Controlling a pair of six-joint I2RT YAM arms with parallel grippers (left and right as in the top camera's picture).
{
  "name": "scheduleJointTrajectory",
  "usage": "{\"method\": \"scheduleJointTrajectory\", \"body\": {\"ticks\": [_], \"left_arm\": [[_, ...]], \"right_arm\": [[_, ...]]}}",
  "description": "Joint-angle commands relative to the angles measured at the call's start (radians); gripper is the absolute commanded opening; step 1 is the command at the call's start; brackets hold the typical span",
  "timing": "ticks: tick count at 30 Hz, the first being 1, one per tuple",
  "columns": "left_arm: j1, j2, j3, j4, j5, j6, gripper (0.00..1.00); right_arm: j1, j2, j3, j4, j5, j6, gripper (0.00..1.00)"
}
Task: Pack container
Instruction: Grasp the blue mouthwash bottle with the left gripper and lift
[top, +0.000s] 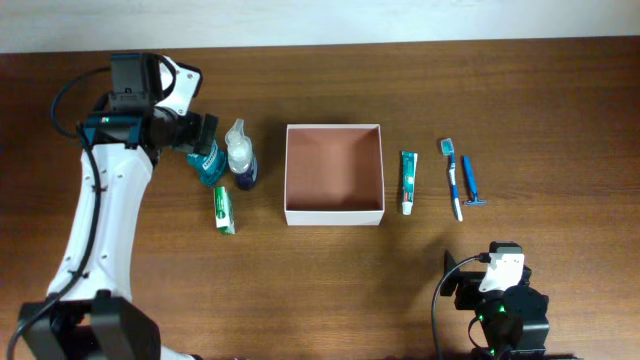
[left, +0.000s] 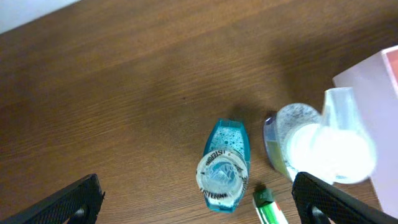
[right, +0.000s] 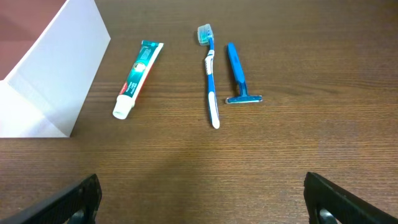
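Container (top: 334, 216): where does it stand? (Reader)

Centre of the bench (top: 330, 300), open side up; white outer walls, pinkish-brown floor, nothing visible inside. (Legend)

What lies on its left side? (Reader)

A teal mouthwash bottle (top: 207, 163) and, just beside it, a clear pump bottle (top: 240, 160) with a dark blue base, the latter nearer the container. A small green tube (top: 224, 210) lies on the bench in front of the two bottles. (Legend)

And on its right side? (Reader)

Three items in a row, apart from one another: a toothpaste tube (top: 408, 182) closest to the container, then a blue-and-white toothbrush (top: 453, 180), then a blue razor (top: 470, 182) outermost. All lie flat, roughly parallel. (Legend)

State of the left jaws? (Reader)

Spread wide. In the left wrist view the two fingertips (left: 68, 202) sit at the lower corners, with the mouthwash bottle's cap seen from above between them, untouched. The overhead view places these jaws over that bottle. (Legend)

State of the right jaws? (Reader)

Likewise spread, with only bare bench between the fingertips (right: 68, 202). The right arm (top: 500, 300) sits at the near right edge of the bench, well apart from the toiletries; its wrist camera faces the toothpaste tube, toothbrush, razor and one white wall of the container. (Legend)
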Motion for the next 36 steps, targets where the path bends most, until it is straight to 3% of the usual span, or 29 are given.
{"method": "scheduleJointTrajectory", "body": {"ticks": [1, 4, 8, 11, 16, 21, 27, 32, 36], "left_arm": [[-0.002, 0.052, 0.014, 0.003, -0.013, 0.046, 0.96], [-0.002, 0.089, 0.014, -0.004, -0.014, 0.078, 0.89], [-0.002, 0.138, 0.014, -0.003, -0.013, 0.078, 0.89], [-0.002, 0.182, 0.014, -0.005, -0.014, 0.098, 0.81], [-0.002, 0.225, 0.014, 0.004, -0.013, 0.097, 0.77], [-0.002, 0.253, 0.014, 0.012, -0.021, 0.097, 0.58], [-0.002, 0.248, 0.014, 0.013, -0.089, 0.095, 0.24], [-0.003, 0.167, 0.014, -0.011, -0.218, -0.022, 0.12], [-0.003, 0.005, 0.014, -0.036, -0.215, -0.107, 0.09]], "right_arm": [[-0.008, -0.006, -0.007, 0.0, -0.002, 0.008, 0.99], [-0.008, -0.006, -0.007, 0.0, -0.002, 0.008, 0.99], [-0.008, -0.006, -0.007, 0.0, -0.002, 0.008, 0.99], [-0.008, -0.006, -0.007, 0.0, -0.002, 0.008, 0.99], [-0.008, -0.006, -0.007, 0.0, -0.002, 0.008, 0.99], [-0.008, -0.006, -0.007, 0.0, -0.002, 0.008, 0.99], [-0.008, -0.006, -0.007, 0.0, -0.002, 0.008, 0.99], [-0.008, -0.006, -0.007, 0.0, -0.002, 0.008, 0.99], [-0.008, -0.006, -0.007, 0.0, -0.002, 0.008, 0.99]]}}
